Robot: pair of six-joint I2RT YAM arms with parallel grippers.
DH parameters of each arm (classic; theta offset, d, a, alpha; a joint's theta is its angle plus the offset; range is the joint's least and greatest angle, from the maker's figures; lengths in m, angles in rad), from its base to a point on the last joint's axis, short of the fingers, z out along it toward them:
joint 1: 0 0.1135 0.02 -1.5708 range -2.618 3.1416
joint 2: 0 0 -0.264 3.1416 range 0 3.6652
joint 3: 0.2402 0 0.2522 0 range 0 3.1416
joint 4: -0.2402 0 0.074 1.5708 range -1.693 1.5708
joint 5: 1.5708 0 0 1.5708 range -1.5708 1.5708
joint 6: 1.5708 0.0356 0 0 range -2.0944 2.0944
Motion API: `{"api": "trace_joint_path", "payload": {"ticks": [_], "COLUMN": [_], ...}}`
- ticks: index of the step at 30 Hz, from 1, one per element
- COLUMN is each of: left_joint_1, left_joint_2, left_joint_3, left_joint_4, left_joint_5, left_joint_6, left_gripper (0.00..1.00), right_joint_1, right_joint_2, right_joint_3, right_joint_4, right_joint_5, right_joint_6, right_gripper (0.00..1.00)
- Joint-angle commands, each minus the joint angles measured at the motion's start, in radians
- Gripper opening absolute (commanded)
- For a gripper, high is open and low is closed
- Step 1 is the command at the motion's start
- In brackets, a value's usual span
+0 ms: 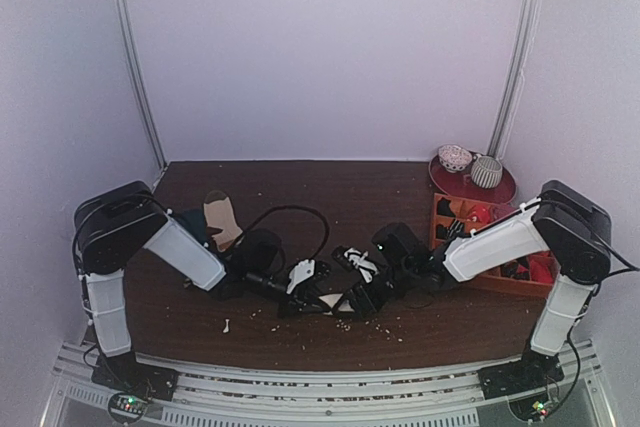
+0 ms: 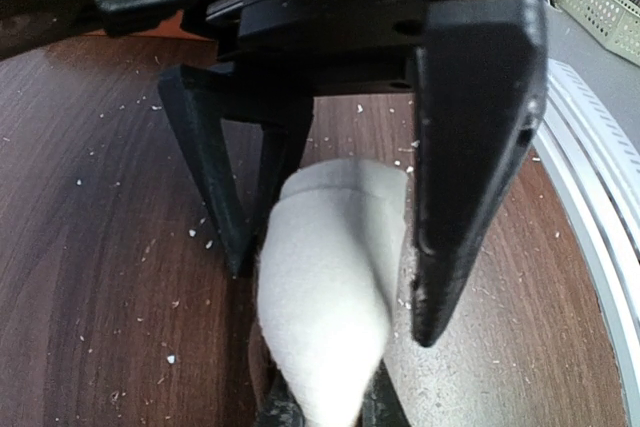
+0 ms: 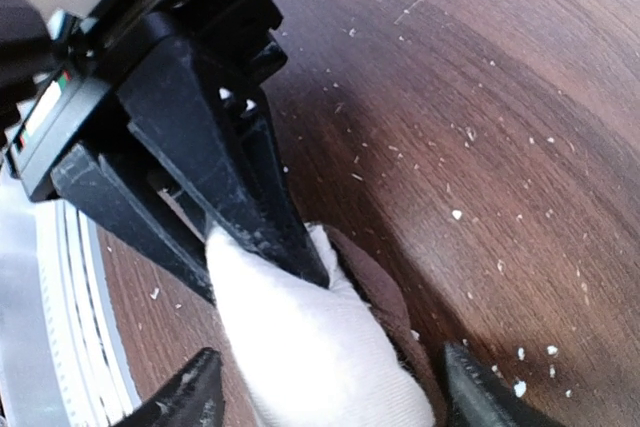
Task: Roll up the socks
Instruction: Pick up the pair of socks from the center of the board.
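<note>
- While a roll needs one end anchored as the rest is turned, the left gripper (image 2: 328, 409) has its jaws pressed together on the socks (image 2: 330, 277), pinching the cream-white cloth low over the front middle of the desk (image 1: 350, 182)
- Seen from the left wrist, the bundle swells plump and rounded out of that pinch, which suggests it is already folded or partly wound; how many layers it has I cannot tell
- Opposite it, the right gripper (image 3: 340, 397) has its jaws spread, one on each side of the same bundle and not gripping; the tan-brown end (image 3: 375, 292) lies between the white cloth and the farther one
- That straddle looks like the set-up for a second hold, so the cloth can be turned without springing loose
- Soft fabric held at a single point may slump or unwind, so the second hold likely needs to land close to the first
- Well apart, a tan sock (image 1: 222, 215) lies at the left rear and an orange bin (image 1: 437, 222) sits at the right, both outside the working spot
</note>
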Motion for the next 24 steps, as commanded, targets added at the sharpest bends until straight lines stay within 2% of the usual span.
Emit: {"api": "trace_joint_path", "payload": {"ticks": [1, 5, 10, 15, 18, 20, 23, 24], "left_joint_1": [-0.011, -0.011, -0.011, -0.011, -0.011, -0.012, -0.008, -0.005], "left_joint_2": [0.068, 0.069, 0.069, 0.072, 0.061, 0.034, -0.029, -0.054], "left_joint_3": [-0.022, -0.024, -0.021, -0.019, -0.015, -0.017, -0.011, -0.005], "left_joint_4": [-0.174, -0.174, -0.178, -0.178, -0.173, -0.161, -0.17, -0.184], "left_joint_5": [-0.071, -0.071, -0.075, -0.079, -0.091, -0.105, -0.137, -0.152], "left_joint_6": [0.01, 0.008, 0.01, 0.01, 0.007, 0.006, 0.012, 0.013], "left_gripper": [0.0, 0.0, 0.0, 0.0, 0.05, 0.12, 0.35, 0.52], "right_joint_1": [0.008, 0.008, 0.007, 0.007, 0.007, 0.007, 0.004, 0.002], "right_joint_2": [0.036, 0.071, 0.101, 0.114, 0.108, 0.097, 0.078, 0.069], "right_joint_3": [-0.012, 0.025, 0.073, 0.07, 0.056, 0.043, 0.038, 0.036], "right_joint_4": [-0.111, -0.122, -0.162, -0.181, -0.174, -0.169, -0.164, -0.159], "right_joint_5": [0.025, 0.017, 0.024, 0.034, 0.065, 0.092, 0.127, 0.141], "right_joint_6": [0.022, 0.017, -0.013, -0.028, -0.014, 0.001, 0.022, 0.028], "right_gripper": [0.65, 0.52, 0.44, 0.21, 0.1, 0.06, 0.0, 0.0]}}
